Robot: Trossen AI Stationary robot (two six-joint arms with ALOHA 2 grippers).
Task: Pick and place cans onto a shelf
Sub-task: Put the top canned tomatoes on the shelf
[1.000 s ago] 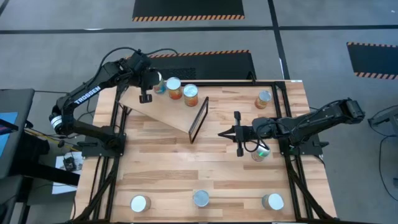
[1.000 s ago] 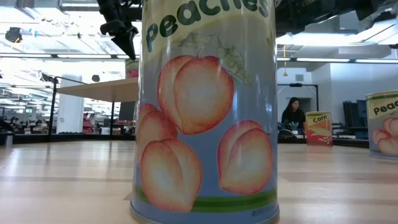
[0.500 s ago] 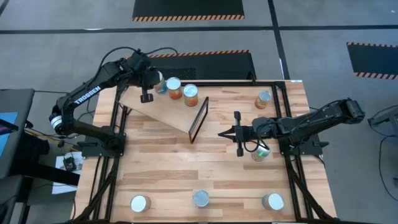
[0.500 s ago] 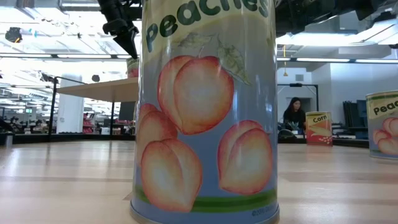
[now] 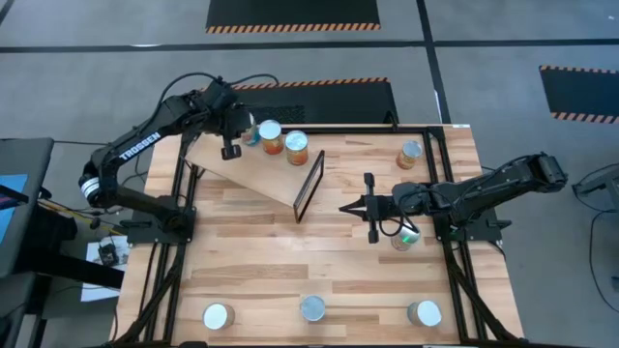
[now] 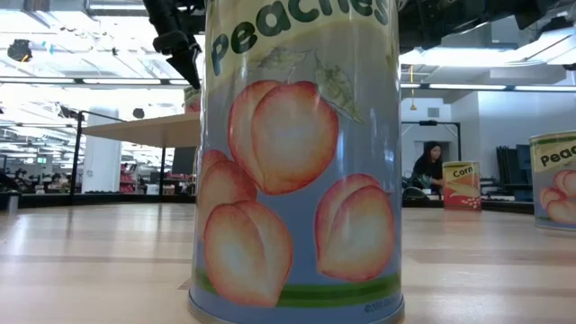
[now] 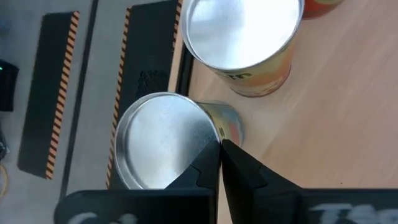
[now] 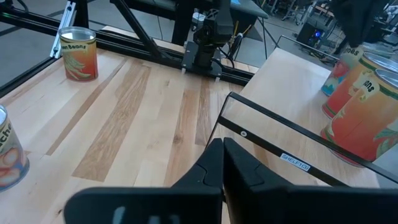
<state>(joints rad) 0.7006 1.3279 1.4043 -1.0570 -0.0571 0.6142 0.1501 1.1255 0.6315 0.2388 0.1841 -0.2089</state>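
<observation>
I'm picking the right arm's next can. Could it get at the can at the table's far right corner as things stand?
Probably yes. The can stands alone on the table, nothing beside it. The right gripper, shut and holding nothing, hovers over bare wood nearby, with an open path between them.

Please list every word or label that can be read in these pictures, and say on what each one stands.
"Peaches": front can.
"Corn": orange can farther back.
"TROSSEN": left arm.
"SHELF01": tag on the shelf's black frame.
"...n Beans": can; the first word is partly hidden.
Other can labels are too blurred.
</observation>
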